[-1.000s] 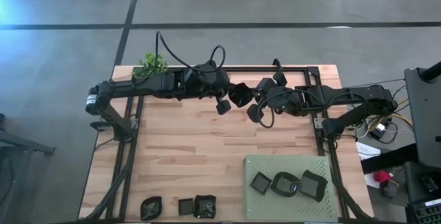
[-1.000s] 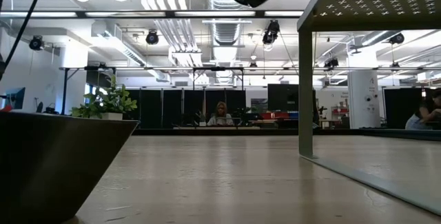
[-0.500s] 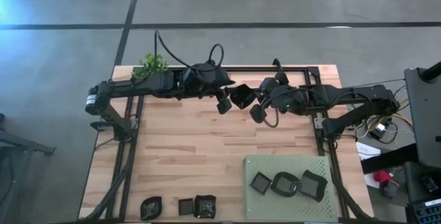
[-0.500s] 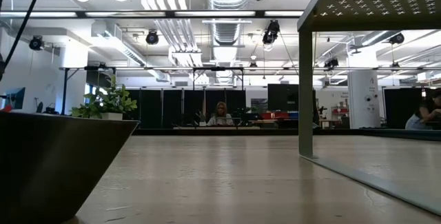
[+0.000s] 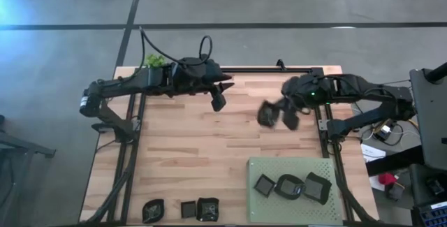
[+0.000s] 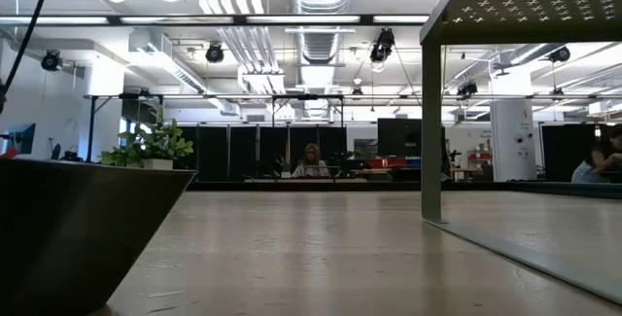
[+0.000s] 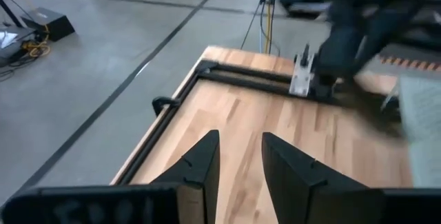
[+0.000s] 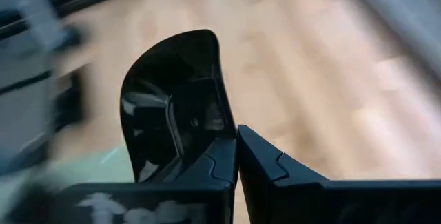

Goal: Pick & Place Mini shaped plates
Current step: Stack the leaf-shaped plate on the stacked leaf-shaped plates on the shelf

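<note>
My right gripper (image 5: pixel 278 115) hangs over the middle right of the table, shut on a small glossy black plate (image 8: pixel 176 107), which also shows from above as the dark plate (image 5: pixel 266 114). My left gripper (image 7: pixel 238 162) is open with nothing between its fingers, and sits above the far middle of the table as the left gripper (image 5: pixel 218 102). Three black mini plates (image 5: pixel 290 185) lie on the green mat (image 5: pixel 335 202) at the near right. Three more plates (image 5: pixel 187 209) rest on the wood at the near left edge. My right gripper pinches the plate's rim (image 8: pixel 219 140) between its two fingers, at one edge of the dish. The fingers slant downward from the table's right side. The plate sticks out past the fingertips (image 8: pixel 265 162), lifted clear of the table, with its hollow face toward the wrist camera.
A small green plant (image 5: pixel 155 61) stands at the far left corner. A black frame rail (image 5: pixel 279 70) runs along the far edge and down both sides. In the low view a dark dish (image 6: pixel 78 228) fills the near left and the raised mat (image 6: pixel 525 5) the right.
The two grippers met at the table's far middle around the plate. My left gripper has let go and drawn back toward the left edge. My right gripper has carried the plate toward the right and near side and has tipped downward.
</note>
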